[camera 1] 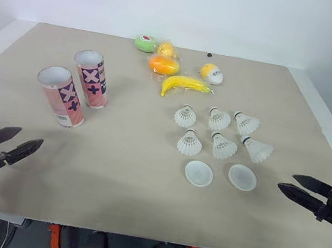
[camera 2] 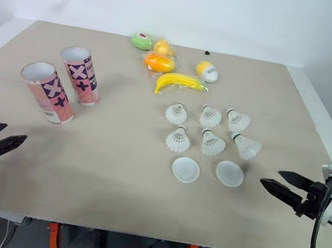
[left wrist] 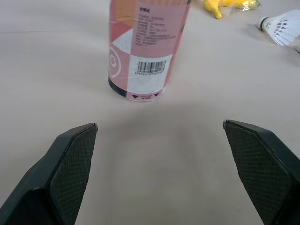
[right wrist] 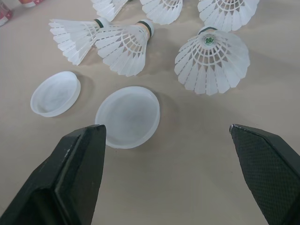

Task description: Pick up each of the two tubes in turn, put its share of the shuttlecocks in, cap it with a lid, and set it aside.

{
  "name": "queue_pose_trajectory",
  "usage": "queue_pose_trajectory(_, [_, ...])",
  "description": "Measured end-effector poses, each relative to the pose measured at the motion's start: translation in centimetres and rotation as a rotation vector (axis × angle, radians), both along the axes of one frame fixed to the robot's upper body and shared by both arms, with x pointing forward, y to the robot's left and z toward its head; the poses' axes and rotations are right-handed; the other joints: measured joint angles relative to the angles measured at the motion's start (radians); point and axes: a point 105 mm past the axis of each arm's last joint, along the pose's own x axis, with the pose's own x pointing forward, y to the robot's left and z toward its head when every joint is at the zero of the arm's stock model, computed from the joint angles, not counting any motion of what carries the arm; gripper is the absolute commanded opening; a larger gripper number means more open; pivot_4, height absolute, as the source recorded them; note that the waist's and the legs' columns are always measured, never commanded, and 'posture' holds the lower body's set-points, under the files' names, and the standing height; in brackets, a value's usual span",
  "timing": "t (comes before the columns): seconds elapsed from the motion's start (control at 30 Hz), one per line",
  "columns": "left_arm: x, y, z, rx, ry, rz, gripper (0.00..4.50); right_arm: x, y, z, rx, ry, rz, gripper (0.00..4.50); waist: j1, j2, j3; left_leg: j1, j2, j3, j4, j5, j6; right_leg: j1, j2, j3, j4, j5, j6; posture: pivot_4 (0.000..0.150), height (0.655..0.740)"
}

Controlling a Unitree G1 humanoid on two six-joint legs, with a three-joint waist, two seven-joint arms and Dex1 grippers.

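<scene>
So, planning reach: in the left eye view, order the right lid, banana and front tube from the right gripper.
1. Right lid, just beside the right gripper.
2. Banana, mid-table, farther back.
3. Front tube, far left side.

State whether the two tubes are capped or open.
Open: near tube and far tube stand uncapped; left lid and right lid lie on the table.

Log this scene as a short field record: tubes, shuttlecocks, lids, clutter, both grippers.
tubes: near tube and far tube, pink, standing uncapped on the left of the table
shuttlecocks: six, loose on the table, two rows of three
lids: two, white, side by side, nearer the robot than the shuttlecocks
clutter: banana and other fruit at the back
left gripper: jaws open, empty, short of the near tube
right gripper: jaws open, empty, to the right of the lids
</scene>
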Motion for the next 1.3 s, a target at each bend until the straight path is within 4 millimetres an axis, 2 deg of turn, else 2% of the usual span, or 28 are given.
queue_pose_trajectory(0.17, [0.2,-0.4,0.1,-0.028,-0.003,-0.023,4.47,0.0,1.1,0.2,0.011,-0.014,0.036,4.5,0.0,0.0,0.0,0.0,0.0,0.0,0.0,0.0,0.0,0.0,0.0,0.0,0.0,0.0,0.0,0.15,0.7321])
queue_pose_trajectory(0.3, [0.2,-0.8,0.0,-0.089,0.004,-0.052,4.47,0.1,3.5,0.8,0.082,-0.042,0.109,4.5,0.0,0.0,0.0,0.0,0.0,0.0,0.0,0.0,0.0,0.002,0.0,0.0,0.0,0.0,0.0,0.15,0.7321])
queue_pose_trajectory(0.37, [0.3,-0.9,-0.1,-0.15,-0.002,-0.056,4.47,0.2,5.3,1.8,0.118,-0.08,0.166,4.5,0.0,0.0,0.0,0.0,0.001,0.0,0.0,0.0,0.0,0.002,0.001,0.0,0.0,0.0,0.0,0.15,0.7321])
queue_pose_trajectory(0.4, [0.5,-0.9,-0.2,-0.207,-0.017,-0.05,4.47,0.2,7.8,2.7,0.14,-0.104,0.259,4.5,-0.001,0.0,-0.001,0.0,0.001,0.0,0.0,0.0,0.0,0.001,0.001,-0.001,0.001,0.0,0.0,0.15,0.7321])
queue_pose_trajectory(0.57, [0.3,0.2,-0.4,-0.248,-0.036,-0.01,4.47,-0.5,13.4,2.6,0.213,-0.078,0.454,4.5,0.0,-0.004,-0.003,-0.001,0.001,0.0,0.0,0.0,0.0,0.0,0.001,-0.001,0.0,0.0,-0.001,0.15,0.7321])
queue_pose_trajectory(0.67, [0.6,0.9,0.3,-0.204,-0.116,0.007,4.47,-1.0,17.3,4.8,0.256,-0.152,0.611,4.5,0.0,-0.004,-0.003,-0.001,0.002,0.0,-0.001,0.0,0.0,-0.001,0.001,-0.002,0.001,0.0,-0.002,0.15,0.7321])
queue_pose_trajectory(0.7, [0.8,0.8,0.6,-0.195,-0.137,0.008,4.47,-1.3,18.1,5.2,0.257,-0.165,0.646,4.5,0.0,-0.005,-0.003,-0.001,0.002,-0.001,-0.001,0.0,0.0,-0.001,0.001,-0.002,0.0,0.0,-0.002,0.15,0.7321])
queue_pose_trajectory(0.87, [1.8,0.5,0.8,-0.117,-0.197,0.003,4.47,-0.7,20.9,5.8,0.277,-0.204,0.701,4.5,0.003,-0.009,-0.006,-0.001,0.002,0.0,-0.001,0.0,0.0,-0.001,0.0,-0.003,0.0,0.0,-0.002,0.15,0.7321])
queue_pose_trajectory(0.9, [1.8,0.5,0.8,-0.117,-0.197,0.003,4.47,-0.7,20.9,5.8,0.277,-0.204,0.701,4.5,0.003,-0.009,-0.006,-0.001,0.002,0.0,-0.001,0.0,0.0,-0.001,0.0,-0.003,0.0,0.0,-0.003,0.15,0.7321])
queue_pose_trajectory(1.0, [3.8,-1.3,-0.1,-0.045,-0.191,-0.073,4.47,-0.4,23.2,6.0,0.289,-0.225,0.756,4.5,0.003,-0.011,-0.007,-0.004,0.002,0.0,-0.001,0.0,0.0,0.001,0.0,-0.004,0.0,0.004,-0.009,0.15,0.7321])
queue_pose_trajectory(1.1, [4.8,-1.4,-0.4,-0.024,-0.19,-0.071,4.47,0.2,23.8,5.8,0.273,-0.244,0.742,4.5,0.003,-0.012,-0.007,-0.005,0.003,-0.001,-0.002,0.0,0.0,0.0,0.002,-0.005,0.001,0.004,-0.009,0.15,0.7321])
queue_pose_trajectory(1.13, [5.9,-1.1,-0.7,-0.015,-0.191,-0.055,4.47,0.8,24.2,5.9,0.279,-0.264,0.721,4.5,0.003,-0.012,-0.007,-0.005,0.003,-0.001,-0.002,0.0,0.0,-0.001,0.002,-0.005,0.001,0.004,-0.009,0.15,0.7321])
queue_pose_trajectory(1.3, [8.3,-1.0,-0.9,0.001,-0.203,-0.046,4.47,1.2,24.7,6.3,0.298,-0.297,0.703,4.5,0.004,-0.012,-0.007,-0.007,0.003,-0.002,-0.002,0.0,0.0,-0.001,0.003,-0.006,0.001,0.005,-0.005,0.15,0.7321])
